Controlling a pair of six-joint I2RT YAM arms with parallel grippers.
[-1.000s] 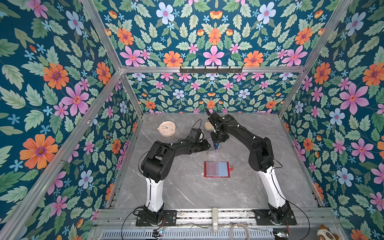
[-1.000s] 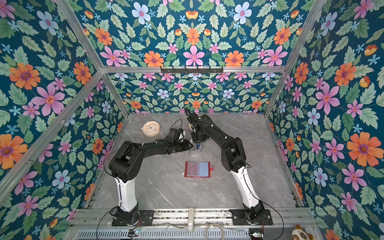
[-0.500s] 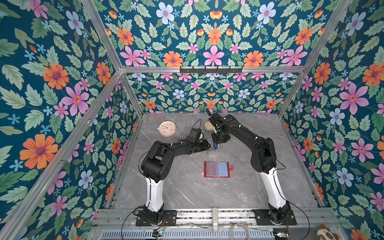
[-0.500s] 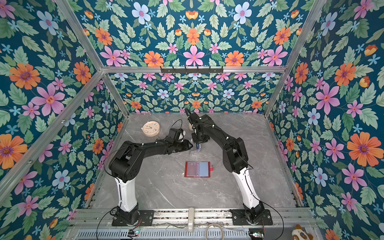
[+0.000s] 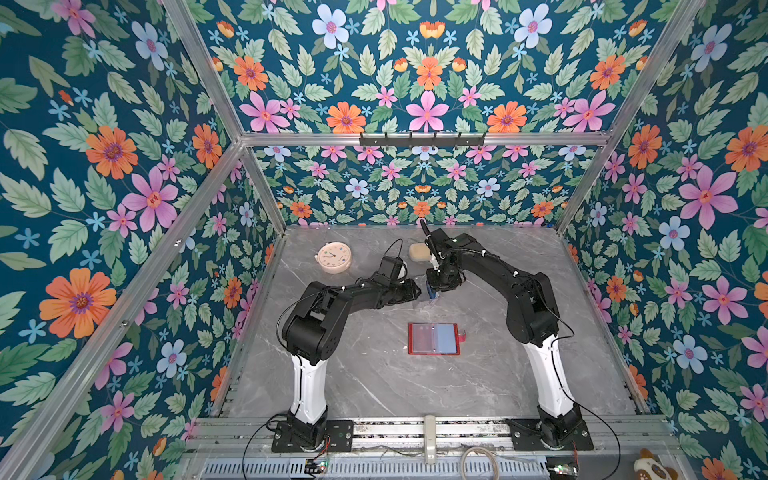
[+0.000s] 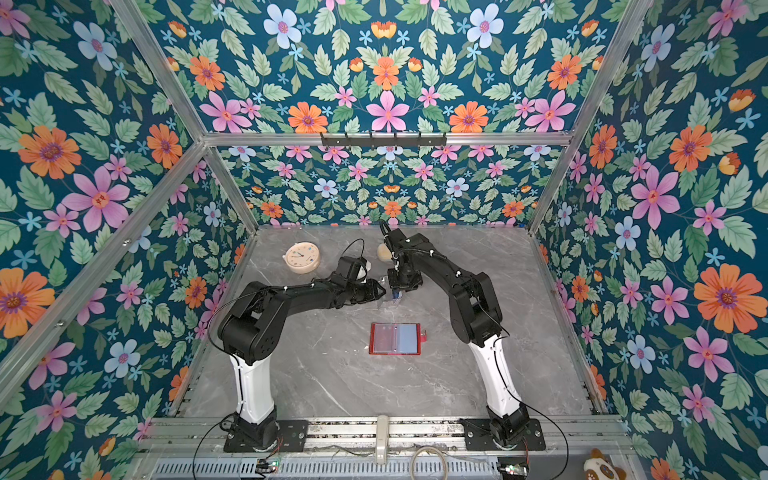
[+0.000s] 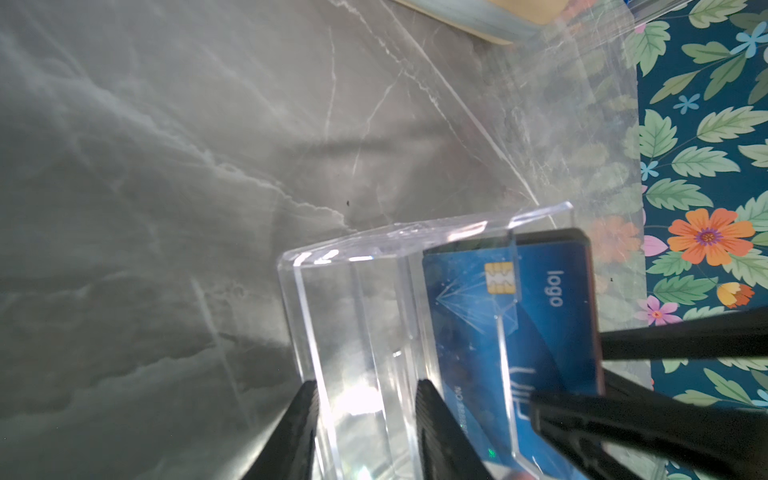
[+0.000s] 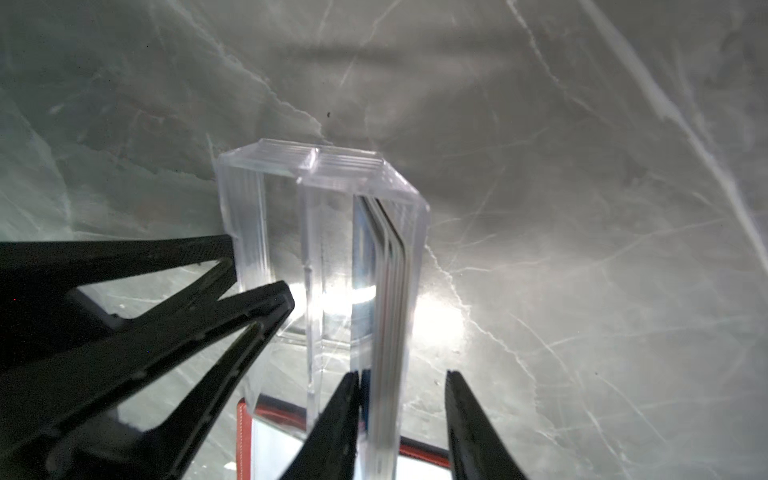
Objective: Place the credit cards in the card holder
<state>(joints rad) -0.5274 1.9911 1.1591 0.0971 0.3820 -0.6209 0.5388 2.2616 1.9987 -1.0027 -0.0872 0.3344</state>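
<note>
The credit cards (image 8: 390,270) stand on edge as a stack in a clear acrylic stand (image 8: 316,174), a blue card (image 7: 519,316) facing out. My right gripper (image 8: 402,374) hangs over the stack with its jaws open. One finger rests by the blue face and the other stands apart from the stack. My left gripper (image 7: 365,384) is shut on the stand's empty front compartment. Both grippers, left (image 5: 419,292) and right (image 5: 433,286), meet at mid-table in both top views. The card holder (image 5: 434,338) lies open nearer the front, showing its red rim and clear sleeves.
A round beige clock (image 5: 334,257) and a beige oblong case (image 5: 419,251) sit near the back wall. A black hook rail (image 5: 422,139) runs along the upper back frame. Floral walls close in three sides of the grey marble table (image 5: 374,382).
My right gripper's jaws have spread apart around the card stack. The left gripper and the stand have stayed where they were.
</note>
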